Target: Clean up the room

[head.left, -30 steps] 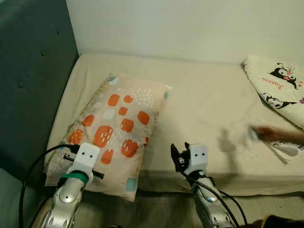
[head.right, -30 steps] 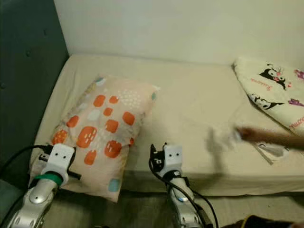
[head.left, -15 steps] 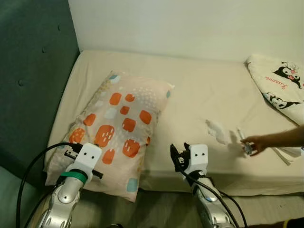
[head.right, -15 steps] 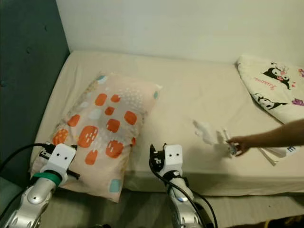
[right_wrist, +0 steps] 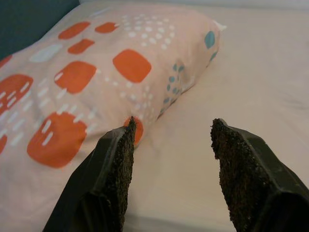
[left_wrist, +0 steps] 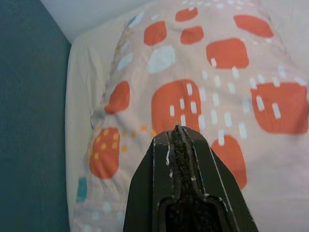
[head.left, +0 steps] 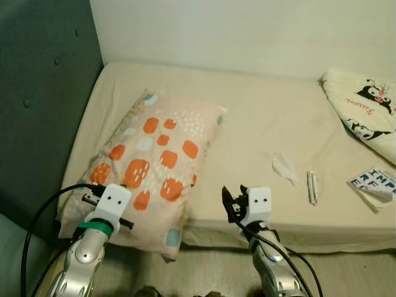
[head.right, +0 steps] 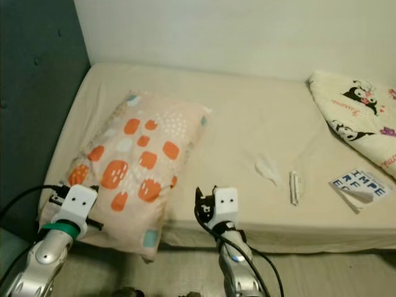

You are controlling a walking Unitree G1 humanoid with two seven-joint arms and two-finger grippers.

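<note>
A cream bed point(head.left: 260, 117) lies before me. A pink pillow point(head.left: 154, 158) with orange patches rests on its left part, overhanging the front edge. Right of the middle lie a crumpled white tissue point(head.left: 284, 168), a small white stick-like wrapper point(head.left: 313, 187) and a blue-and-white printed packet point(head.left: 375, 184). My left gripper point(left_wrist: 177, 133) is shut and empty, held low over the pillow's near corner. My right gripper point(right_wrist: 171, 128) is open at the bed's front edge, just right of the pillow, nothing between its fingers.
A dark teal padded headboard point(head.left: 37, 105) rises at the left. A white wall point(head.left: 247, 31) runs behind the bed. A folded cartoon-print blanket point(head.left: 365, 105) lies at the far right. Grey floor point(head.left: 204, 278) shows below the bed's front edge.
A person's hand that reached in from the right has withdrawn, leaving the tissue, the wrapper and the packet on the bed. My grippers have stayed in place.
</note>
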